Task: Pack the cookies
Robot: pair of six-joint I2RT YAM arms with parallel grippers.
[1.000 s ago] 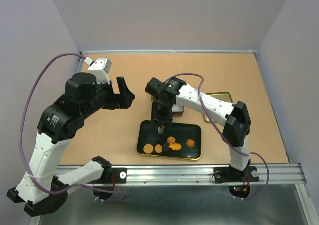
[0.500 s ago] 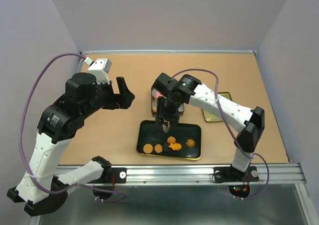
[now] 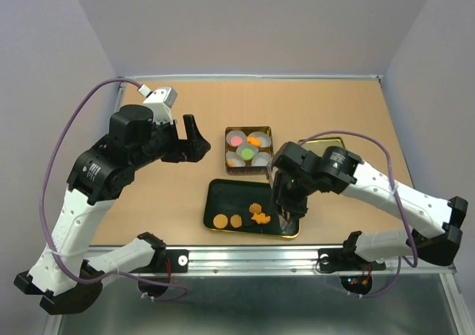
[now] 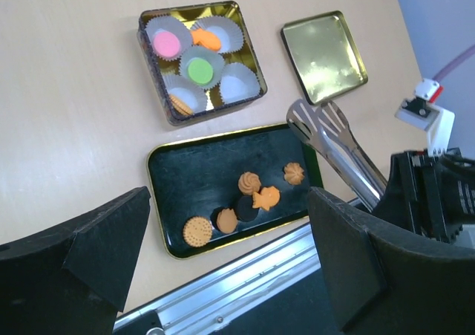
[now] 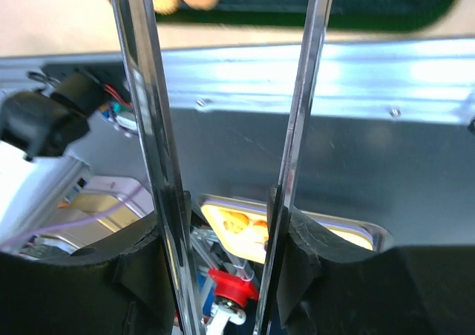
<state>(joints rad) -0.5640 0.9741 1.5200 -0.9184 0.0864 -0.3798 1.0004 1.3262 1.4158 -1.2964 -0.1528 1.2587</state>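
Observation:
Several cookies (image 4: 249, 182) lie on the black tray (image 4: 185, 168): a dotted round, an orange round, a dark round, a fish, a swirl and a brown star (image 4: 294, 173). From above I see them at the tray's near edge (image 3: 236, 220). More cookies, pink, green and orange, sit in paper cups in the gold tin (image 3: 249, 149) (image 4: 199, 60). My right gripper (image 3: 286, 194) (image 5: 226, 268) is shut on metal tongs (image 4: 338, 145) (image 5: 148, 90), whose arms stand apart over the tray's right end. My left gripper (image 3: 189, 138) (image 4: 223, 275) hangs open, high and left of the tin.
The tin's gold lid (image 4: 323, 56) (image 3: 330, 143) lies flat to the right of the tin, partly behind my right arm. A metal rail (image 3: 252, 257) runs along the table's near edge just below the tray.
My right arm has swung with the tongs from the tin and tray's far side to the tray's right end, uncovering the tin. The left arm has shifted slightly right.

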